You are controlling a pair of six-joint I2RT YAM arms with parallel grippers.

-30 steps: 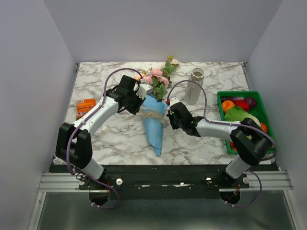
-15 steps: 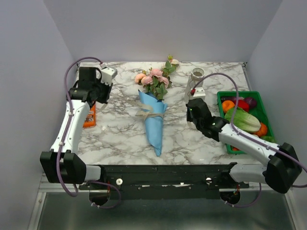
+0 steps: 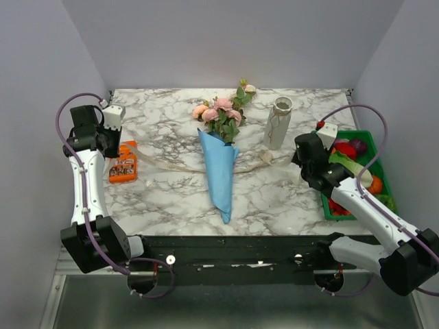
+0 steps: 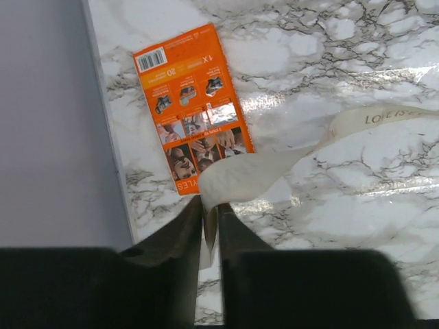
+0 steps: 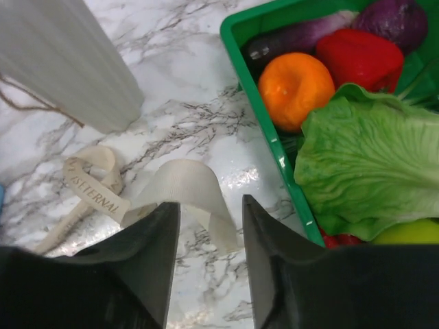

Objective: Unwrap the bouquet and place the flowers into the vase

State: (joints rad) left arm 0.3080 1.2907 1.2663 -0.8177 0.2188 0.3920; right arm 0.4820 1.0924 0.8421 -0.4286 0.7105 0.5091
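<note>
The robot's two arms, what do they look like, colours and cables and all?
The left arm and right arm are white tubular links between chunky black joints. A purple cable loops along each, and a white camera block sits at each wrist. The left gripper and right gripper have dark, flat fingers.

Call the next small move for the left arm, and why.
Probably open the left pincer wide so the ribbon end drops by the orange packet. The ribbon is untied and lies slack on the table either side of the blue paper cone, its other end loose under the open right pincer, so holding it seems to serve nothing.
</note>
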